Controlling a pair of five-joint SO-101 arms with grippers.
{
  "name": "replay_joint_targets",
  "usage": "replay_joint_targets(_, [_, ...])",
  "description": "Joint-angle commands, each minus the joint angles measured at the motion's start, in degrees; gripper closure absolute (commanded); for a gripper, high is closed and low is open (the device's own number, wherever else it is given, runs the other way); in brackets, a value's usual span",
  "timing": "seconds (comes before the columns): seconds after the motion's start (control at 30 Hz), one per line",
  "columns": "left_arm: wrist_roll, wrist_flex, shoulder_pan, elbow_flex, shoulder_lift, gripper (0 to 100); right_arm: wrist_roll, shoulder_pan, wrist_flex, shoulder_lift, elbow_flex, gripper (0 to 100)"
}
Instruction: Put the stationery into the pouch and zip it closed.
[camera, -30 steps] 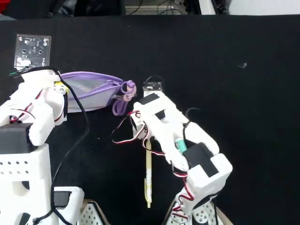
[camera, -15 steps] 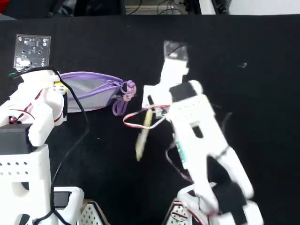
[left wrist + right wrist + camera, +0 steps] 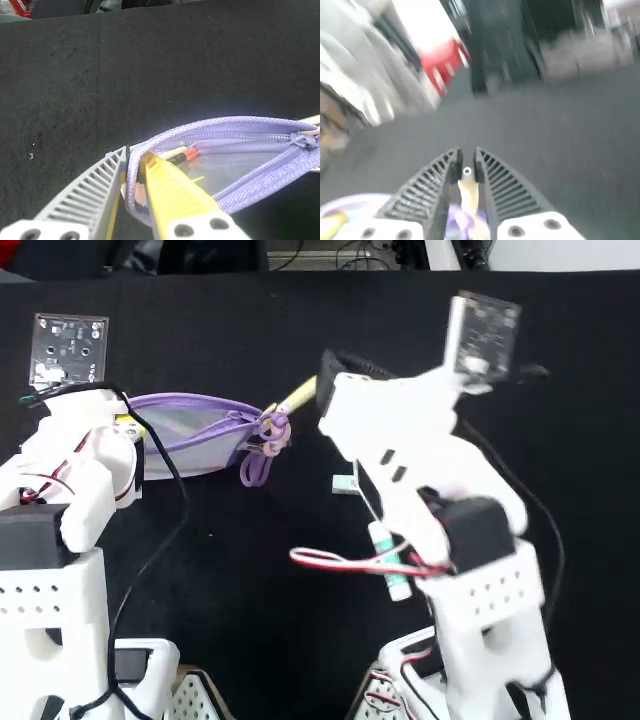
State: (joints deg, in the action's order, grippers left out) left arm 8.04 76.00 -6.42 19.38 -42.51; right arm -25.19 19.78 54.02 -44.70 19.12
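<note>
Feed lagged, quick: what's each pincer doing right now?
Left pincer: closed on rim of the purple zippered fabric pouch.
Right pincer: closed on the slim cream pen.

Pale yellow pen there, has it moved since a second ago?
Yes: the pale yellow pen went from well in front of the purple zip pouch to its zipper-pull end.

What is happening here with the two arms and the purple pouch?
The left gripper is clamped on the rim of the purple pouch, whose mouth is open. At least one pen-like item lies inside. The right gripper holds a pale yellow pen, raised, with its tip by the pouch's zipper-pull end and not yet inside. A green-banded white glue stick lies on the table beside the right arm. The zip is not closed.
</note>
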Motion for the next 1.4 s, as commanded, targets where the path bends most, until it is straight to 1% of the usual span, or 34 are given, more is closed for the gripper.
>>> replay_joint_targets(0.0, [-0.70,0.26,1.63,4.62,0.97,97,0.35,-0.53,-6.86,-5.14,-2.77,98.8])
replay_joint_targets(0.3, [-0.70,0.18,1.54,4.62,1.05,97,0.35,-0.35,-8.18,-8.40,-3.56,98.8])
replay_joint_targets(0.5, [-0.70,0.18,1.54,4.70,1.05,97,0.26,-0.35,-8.18,-9.36,-9.01,98.8])
replay_joint_targets(0.63, [-0.70,0.18,1.63,4.70,1.05,97,0.26,4.40,-8.97,-9.36,-11.12,98.8])
replay_joint_targets(0.77, [-0.70,0.18,1.63,4.70,1.05,97,0.26,9.05,-12.75,-9.36,-10.95,98.8])
replay_joint_targets(0.83, [-0.70,0.18,1.54,4.70,1.05,97,0.26,10.20,-14.59,-9.10,-10.77,98.8])
replay_joint_targets(0.93, [-0.70,0.18,1.71,5.32,1.05,97,0.26,10.37,-20.40,-9.19,-7.96,98.8])
replay_joint_targets(1.1, [-0.70,-2.64,1.71,7.43,1.05,97,0.35,10.20,-31.65,-9.19,-0.40,98.8])
replay_joint_targets(1.17, [-0.70,-2.55,1.63,7.43,1.05,97,0.35,10.29,-35.52,-9.36,2.24,98.8])
replay_joint_targets(1.37, [-0.79,-2.29,1.89,7.34,0.97,97,0.35,10.20,-40.97,-9.54,6.99,98.8])
